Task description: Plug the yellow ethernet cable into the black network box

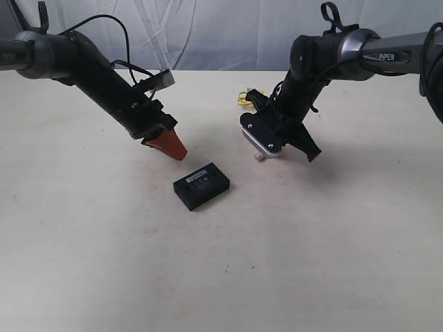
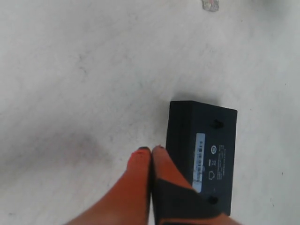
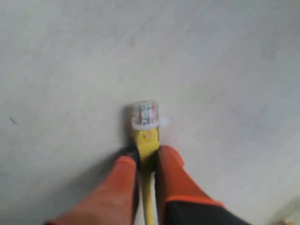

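Note:
The black network box point(image 1: 201, 186) lies flat on the table, its white label strip facing up; the left wrist view shows the box point(image 2: 206, 154) too. My left gripper point(image 1: 176, 150) hovers just behind and left of the box, orange fingers point(image 2: 140, 161) pressed together, holding nothing. My right gripper point(image 3: 146, 157) is shut on the yellow ethernet cable point(image 3: 146, 140) just behind its clear plug point(image 3: 145, 113), which sticks out past the fingertips. In the exterior view the plug point(image 1: 260, 156) shows below the right wrist, to the right of the box, and the cable's yellow loop point(image 1: 243, 99) peeks out behind the right arm.
Pale, bare tabletop point(image 1: 221, 277) surrounds the box. A white curtain hangs behind the table's far edge. Both arms reach in from the upper corners.

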`<state>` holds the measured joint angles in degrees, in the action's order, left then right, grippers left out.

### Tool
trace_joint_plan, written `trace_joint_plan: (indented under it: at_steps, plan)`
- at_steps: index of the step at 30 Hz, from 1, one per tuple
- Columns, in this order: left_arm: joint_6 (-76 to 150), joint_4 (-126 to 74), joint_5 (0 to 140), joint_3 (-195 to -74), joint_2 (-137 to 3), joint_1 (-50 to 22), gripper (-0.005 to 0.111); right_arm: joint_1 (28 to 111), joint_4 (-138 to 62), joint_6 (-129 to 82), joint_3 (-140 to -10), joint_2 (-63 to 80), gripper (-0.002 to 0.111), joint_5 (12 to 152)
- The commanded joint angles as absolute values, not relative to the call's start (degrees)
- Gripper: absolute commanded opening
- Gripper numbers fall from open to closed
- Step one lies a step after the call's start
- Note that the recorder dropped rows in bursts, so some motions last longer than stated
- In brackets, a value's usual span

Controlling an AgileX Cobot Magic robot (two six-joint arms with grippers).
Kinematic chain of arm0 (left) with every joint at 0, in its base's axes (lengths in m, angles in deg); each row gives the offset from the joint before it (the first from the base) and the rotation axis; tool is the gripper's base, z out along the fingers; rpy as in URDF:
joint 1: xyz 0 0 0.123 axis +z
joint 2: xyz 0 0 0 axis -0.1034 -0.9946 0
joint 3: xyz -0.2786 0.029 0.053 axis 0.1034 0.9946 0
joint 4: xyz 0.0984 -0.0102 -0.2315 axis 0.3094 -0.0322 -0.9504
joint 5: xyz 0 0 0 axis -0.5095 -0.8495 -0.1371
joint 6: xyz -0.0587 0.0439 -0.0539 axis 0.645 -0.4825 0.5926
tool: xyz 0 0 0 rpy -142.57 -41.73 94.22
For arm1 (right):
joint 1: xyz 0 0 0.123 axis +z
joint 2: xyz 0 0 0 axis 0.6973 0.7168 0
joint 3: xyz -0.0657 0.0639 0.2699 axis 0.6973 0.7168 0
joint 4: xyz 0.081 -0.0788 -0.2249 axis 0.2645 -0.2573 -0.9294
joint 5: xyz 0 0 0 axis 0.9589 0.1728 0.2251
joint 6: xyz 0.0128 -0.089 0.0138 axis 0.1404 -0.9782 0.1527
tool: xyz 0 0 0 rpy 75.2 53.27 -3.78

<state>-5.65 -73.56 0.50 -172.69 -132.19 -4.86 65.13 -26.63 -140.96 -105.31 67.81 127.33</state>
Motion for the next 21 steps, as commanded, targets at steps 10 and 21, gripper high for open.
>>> trace_joint_plan:
  at_steps: [10,21]
  plan:
    - [-6.05,-74.06,2.58,-172.79,-131.86,-5.02,0.000,66.97,-37.58,-98.18,-99.85,53.85,-0.001,136.19]
    - [-4.42,-74.79,3.18,-172.79,-131.86,-5.02,0.000,74.79,-46.87,-56.05,-92.97,47.15,-0.001,142.70]
